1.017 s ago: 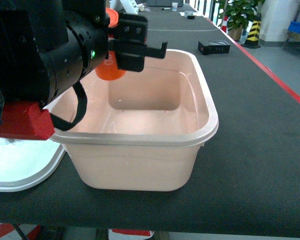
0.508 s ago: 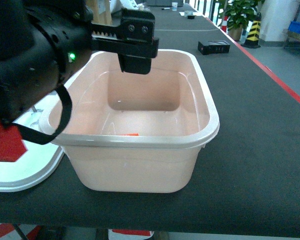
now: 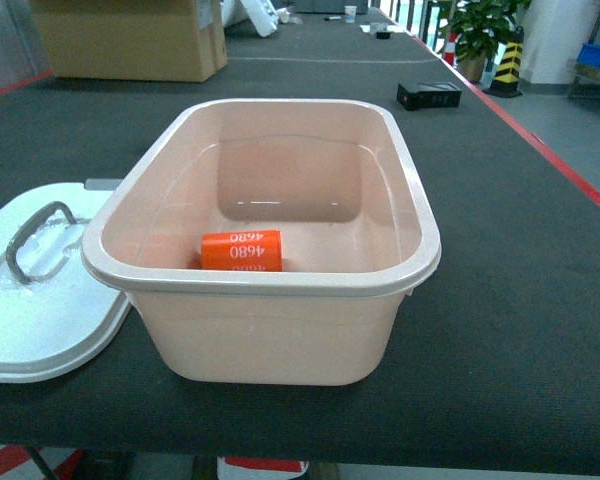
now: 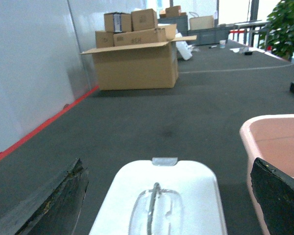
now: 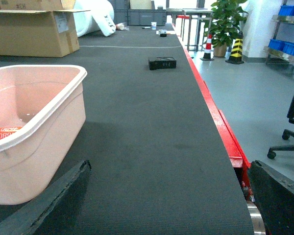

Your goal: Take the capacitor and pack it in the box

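Orange capacitor in box: "4680" printed, reads upside down.

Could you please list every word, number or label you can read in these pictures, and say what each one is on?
"4680": upside down on the orange capacitor lying in the box; a second, partly hidden line below seems to repeat it.
Printing on the cardboard cartons: too blurred to read.
White label on the carton in the right wrist view: too small to read.
Nothing legible on the lid or the black device.
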Motion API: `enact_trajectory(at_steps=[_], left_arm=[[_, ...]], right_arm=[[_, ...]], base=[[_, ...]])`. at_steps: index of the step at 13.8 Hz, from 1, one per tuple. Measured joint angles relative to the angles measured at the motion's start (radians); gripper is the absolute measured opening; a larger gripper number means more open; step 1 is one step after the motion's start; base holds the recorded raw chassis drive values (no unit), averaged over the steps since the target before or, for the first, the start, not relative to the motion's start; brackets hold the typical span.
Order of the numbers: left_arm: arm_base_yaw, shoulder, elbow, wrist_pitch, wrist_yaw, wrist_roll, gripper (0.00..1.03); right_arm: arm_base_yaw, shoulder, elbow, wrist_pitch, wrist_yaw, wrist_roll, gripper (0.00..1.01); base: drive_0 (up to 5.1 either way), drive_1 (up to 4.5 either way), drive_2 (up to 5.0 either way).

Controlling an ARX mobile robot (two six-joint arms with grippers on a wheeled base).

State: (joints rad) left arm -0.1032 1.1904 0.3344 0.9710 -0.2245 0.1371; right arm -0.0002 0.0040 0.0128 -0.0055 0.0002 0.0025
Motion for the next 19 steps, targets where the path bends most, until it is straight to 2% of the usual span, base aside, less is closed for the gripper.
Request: enact_trajectory(at_steps=[2,5,8,10,13,15,16,18,19], left_arm=[[0.120,0.120,-0.016,0.085,0.089,0.000,0.98],[0.203,0.366,0.043,0.217,0.171,0.008,0.98],[0.227,0.613,0.169,0.282,0.234,0.026,0.98],[0.244,0.769,0.267,0.296,0.235,0.026,0.98],[0.266,0.950,0.402,0.283,0.243,-0.003,0.98],[0.246,1.009,0.430,0.277,0.263,-0.006,0.98],[0.235,1.027,0.449,0.272,0.264,-0.019,0.93],[0.230,1.061,0.475,0.292,0.254,-0.059,0.65],[0.231,1.072,0.484,0.281,0.255,-0.063,0.53]], right_arm=[[0.000,0.000,0.000,0.000,0.000,0.000,0.98],[0.000,0.000,0.000,0.000,0.000,0.000,0.98],[0.000,0.000,0.000,0.000,0.000,0.000,0.98],[0.000,0.000,0.000,0.000,0.000,0.000,0.98],[0.000,0.000,0.000,0.000,0.000,0.000,0.98],[0.000,0.000,0.000,0.000,0.000,0.000,0.98],[0.000,0.000,0.000,0.000,0.000,0.000,0.98],[0.000,0.000,0.000,0.000,0.000,0.000,0.98],[0.000,0.000,0.000,0.000,0.000,0.000,0.98]], base=[[0.0,0.00,0.0],[0.0,0.00,0.0],[0.0,0.00,0.0],[0.0,0.00,0.0],[0.0,0.00,0.0],[0.0,0.00,0.0],[0.0,0.00,0.0],[0.0,0.00,0.0],[0.0,0.00,0.0]])
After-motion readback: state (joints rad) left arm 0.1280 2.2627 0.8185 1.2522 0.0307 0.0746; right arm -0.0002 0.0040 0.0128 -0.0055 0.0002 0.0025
